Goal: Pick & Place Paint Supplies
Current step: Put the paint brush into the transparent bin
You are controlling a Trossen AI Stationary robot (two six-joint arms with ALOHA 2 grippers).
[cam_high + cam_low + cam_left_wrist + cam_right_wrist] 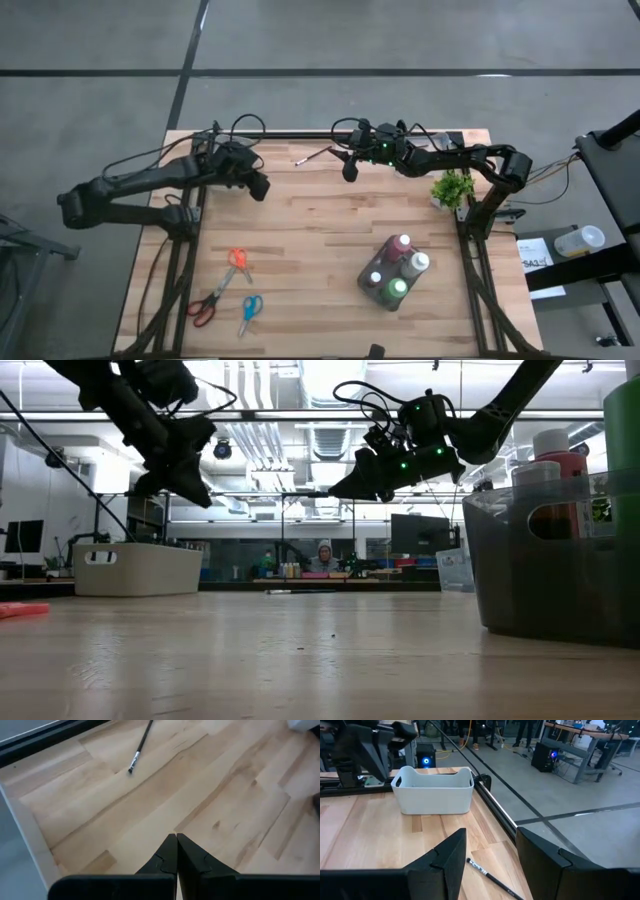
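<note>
Hovering in the high view, right gripper [349, 168] open and empty above the table's far edge, brush [311, 156] just beside it toward the left arm, long axis pointing at the fingertips. Closer than left gripper [262, 188], clenched shut on nothing. Lying in the right wrist view just beyond the spread fingers, brush [490, 876] slanted.

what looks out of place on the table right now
One paintbrush lies loose near the table's far edge, apart from the paint bottles grouped in their dark holder. The open right claw hovers over it. Three pairs of scissors lie scattered at angles. Nothing looks spilled or damaged.
</note>
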